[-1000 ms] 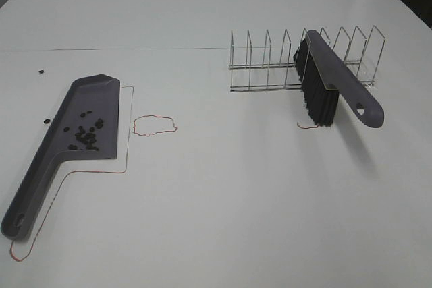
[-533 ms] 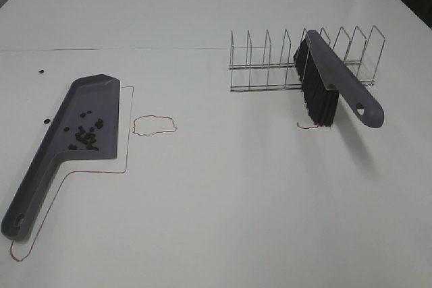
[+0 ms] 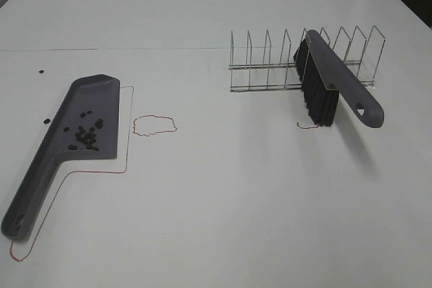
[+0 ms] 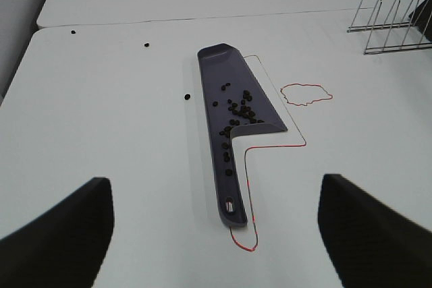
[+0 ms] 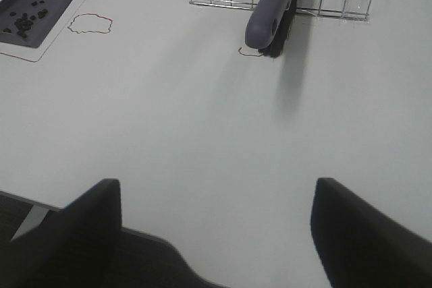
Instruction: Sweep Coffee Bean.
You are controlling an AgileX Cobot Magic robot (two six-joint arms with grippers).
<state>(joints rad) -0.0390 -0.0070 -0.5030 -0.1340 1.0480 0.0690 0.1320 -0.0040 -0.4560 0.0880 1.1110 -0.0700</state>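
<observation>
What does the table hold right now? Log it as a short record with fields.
dustpan: grey dustpan flat on the white table, untouched
beans: most coffee beans in the dustpan; a few stray beans on the table beside it
brush: black-bristled brush leaning in the wire rack
left pincer: open, empty
right pincer: open, empty

This looks like a robot test bench in a lab, not a home. A bare white table (image 3: 223,200) fills every view, with thin red outlines (image 3: 154,125) drawn on it as placement marks, one tracing the dustpan (image 3: 67,133). Ahead of the right pincer, a wire rack (image 3: 270,65) holds a brush (image 3: 331,82), staged like props.
</observation>
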